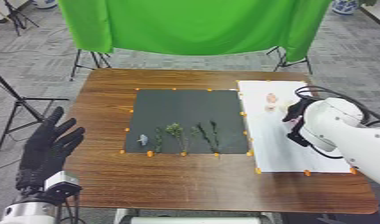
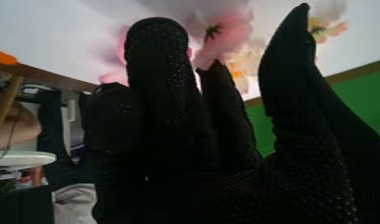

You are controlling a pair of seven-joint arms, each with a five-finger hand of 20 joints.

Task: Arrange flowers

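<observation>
Likely the biggest risk is to the pink flower head (image 2: 229, 40): the right hand (image 1: 297, 111) is low over the white sheet (image 1: 277, 159), its gloved fingers outstretched right beside the petals, and a careless closing could crush them or nudge the bloom away. With other blooms close by, such as the peach flower head (image 1: 272, 98) farther along the sheet, one sweep might scatter several, and the glove's bulk could hide a poor grip. I cannot tell whether any petal is already caught between those fingers. The pink one turns its dark, star-shaped base towards the wrist camera, petals spreading around it; a head so short and round gives no clear long axis. On the black mat (image 1: 186, 106), the bushy stem (image 1: 175, 131) lies lengthwise from the robot's side towards the far edge, leafy end away; the slim stem (image 1: 214, 137) runs much the same way. The left hand (image 1: 42, 146), fingers loose and empty, is beside the tabletop (image 1: 186, 186).
</observation>
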